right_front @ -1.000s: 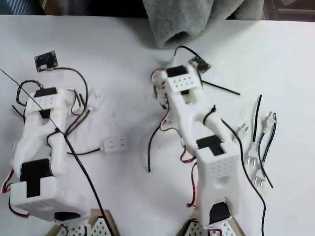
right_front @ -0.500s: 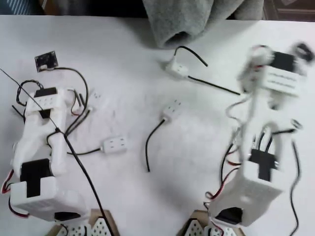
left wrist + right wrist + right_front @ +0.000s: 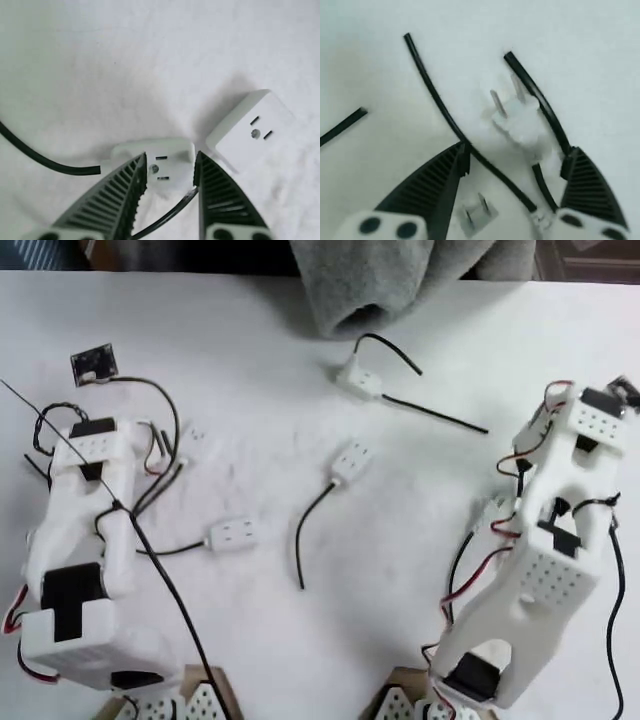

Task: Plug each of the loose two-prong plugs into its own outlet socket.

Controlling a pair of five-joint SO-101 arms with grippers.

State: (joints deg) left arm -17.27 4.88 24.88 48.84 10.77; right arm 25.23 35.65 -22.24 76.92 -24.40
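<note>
left hand (image 3: 170, 159) spread over outlet socket (image 3: 172, 147), arm folded | right hand (image 3: 516, 153) spread above plug (image 3: 520, 122), arm extended

White table top (image 3: 250, 330), matte and slightly wrinkled, grey fleece fabric (image 3: 390, 280) draped over its far edge, dark strip of room (image 3: 200, 255) behind, soft even light

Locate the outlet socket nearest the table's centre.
In the high view, the centre socket lies mid-table between the two arms, nearer the bases than the upper socket by the grey cloth and to the right of the lower socket beside the left arm.
</note>
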